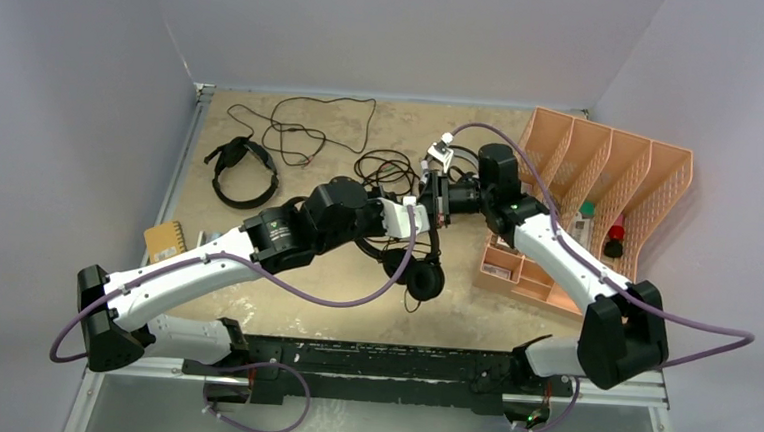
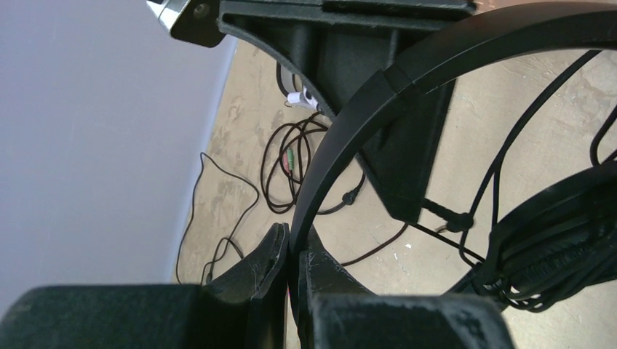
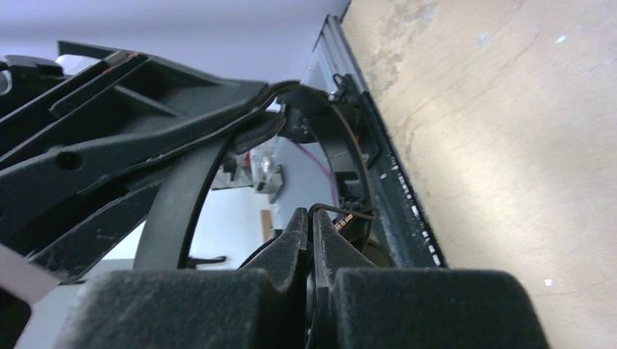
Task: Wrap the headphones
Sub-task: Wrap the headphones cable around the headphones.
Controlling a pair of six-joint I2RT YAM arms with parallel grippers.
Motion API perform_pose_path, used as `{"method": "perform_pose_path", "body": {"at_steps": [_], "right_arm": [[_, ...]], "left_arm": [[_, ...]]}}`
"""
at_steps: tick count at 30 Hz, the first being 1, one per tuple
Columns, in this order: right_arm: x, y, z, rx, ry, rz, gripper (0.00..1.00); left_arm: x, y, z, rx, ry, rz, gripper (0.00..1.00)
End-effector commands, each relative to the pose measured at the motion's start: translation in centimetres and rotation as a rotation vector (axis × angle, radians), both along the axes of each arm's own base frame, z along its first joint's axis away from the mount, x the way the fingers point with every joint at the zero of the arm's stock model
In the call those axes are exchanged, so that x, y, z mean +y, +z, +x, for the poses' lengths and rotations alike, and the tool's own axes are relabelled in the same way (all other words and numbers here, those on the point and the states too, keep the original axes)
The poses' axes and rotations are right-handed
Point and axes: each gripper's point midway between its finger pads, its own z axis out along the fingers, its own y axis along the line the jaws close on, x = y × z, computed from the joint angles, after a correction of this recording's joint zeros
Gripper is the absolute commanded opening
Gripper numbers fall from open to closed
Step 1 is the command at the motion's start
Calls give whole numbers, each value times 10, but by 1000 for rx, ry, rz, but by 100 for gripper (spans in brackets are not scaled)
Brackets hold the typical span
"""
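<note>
Broadly, the table (image 1: 472, 322) carries an orange sorting rack (image 1: 602, 159) on its right side. Both arms reach in to meet over the middle, the left arm (image 1: 204, 270) from the near left and the right arm (image 1: 566, 257) from the near right.

The larger black headphones (image 1: 422, 277) sit between them at the table's centre. One ear cup hangs toward the near edge, and I cannot tell whether it touches the table. A smaller black pair (image 1: 240, 172) lies well apart at the far left, with a loose black lead (image 1: 309, 121) beyond it.

The left end effector (image 2: 292, 265) is closed tight on the headband (image 2: 342, 131), with no gap beside the band. The right end effector (image 3: 311, 233) is pinched almost fully together, and a thin cable (image 3: 348, 212) comes out at its tips, so it seems to grip that cable.

Several things could go wrong from here:
- The cable is thin and slick, so a pull could slide it out of the right pinch and loosen the turns around the cup.
- Too much tension could twist the narrow band out of the left grip.
- The two end effectors are very close, so a wide winding sweep might knock them together.
- A wide sweep might also snag the coiled leads (image 1: 386, 166) just behind.
</note>
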Motion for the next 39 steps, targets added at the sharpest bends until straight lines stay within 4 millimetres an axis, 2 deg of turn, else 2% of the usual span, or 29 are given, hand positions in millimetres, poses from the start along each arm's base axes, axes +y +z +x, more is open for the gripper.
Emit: {"method": "perform_pose_path", "body": {"at_steps": [1,3,6,9,14,19,26,31,39], "right_arm": [[-2,53,-14,-102,29,143,0],[-4,53,-16,-118,22,115,0],[-7,42,-22,-91,41,70,0],[-9,41,-30,-124,70,84,0],[-13,29,-42,-222,167,61,0],[-12,21,-50,-255,245,114,0],[-13,24,-64,-244,287,150,0],[-14,15,-68,-177,283,127,0],[-21,24,-83,-158,284,134,0]], "left_arm": [[3,-27,-14,79,-22,68,0],[3,-26,-14,80,-21,72,0],[5,-23,-15,75,-20,66,0],[7,-22,-16,81,-16,67,0],[7,-20,-19,91,-29,57,0],[3,-21,-21,103,-42,59,0],[6,-27,-19,114,-15,71,0],[7,-26,-16,111,9,61,0],[20,-22,-12,75,64,36,0]]}}
